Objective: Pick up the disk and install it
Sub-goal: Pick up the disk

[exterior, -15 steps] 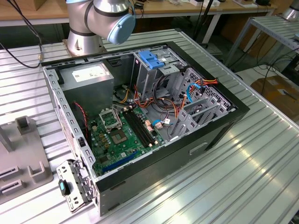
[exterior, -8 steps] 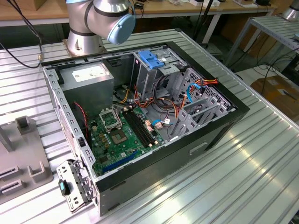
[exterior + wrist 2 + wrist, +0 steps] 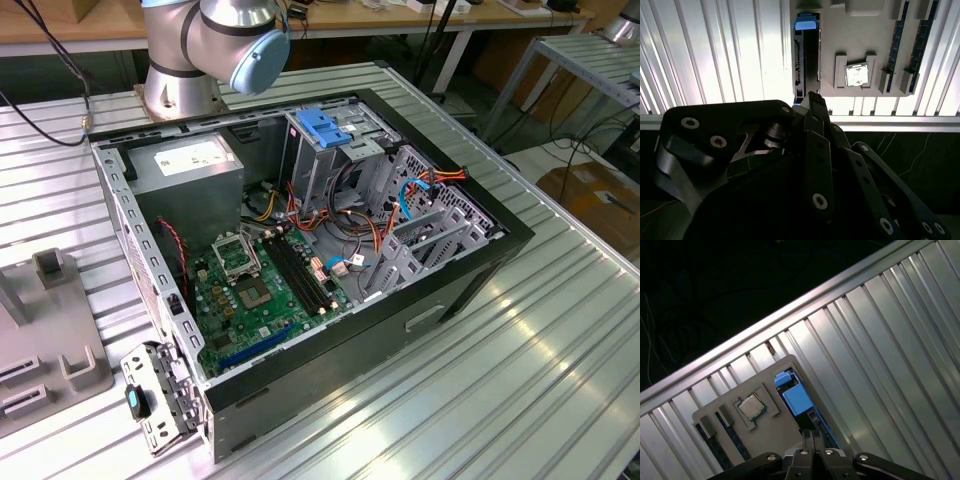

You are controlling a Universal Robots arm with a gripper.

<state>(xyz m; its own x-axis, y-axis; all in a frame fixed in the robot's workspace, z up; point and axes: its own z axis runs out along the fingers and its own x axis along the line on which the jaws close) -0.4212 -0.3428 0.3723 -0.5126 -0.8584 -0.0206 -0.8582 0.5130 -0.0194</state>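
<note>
First wrist view: disk [image 3: 796,399] stands edgewise, long axis toward seemingly closed gripper [image 3: 813,435].

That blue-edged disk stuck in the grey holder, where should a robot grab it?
Probably by its exposed upper edge, coming straight down from above and pinching across the two flat faces. The disk seems to stand on edge in a narrow slot of the grey holder, so little else looks reachable.

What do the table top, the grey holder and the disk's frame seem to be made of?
The table top: ribbed bare metal, probably aluminium, with bright reflections. The grey holder: matte, likely plastic, no glare. Frame of the disk: smooth bright blue, probably plastic.
</note>
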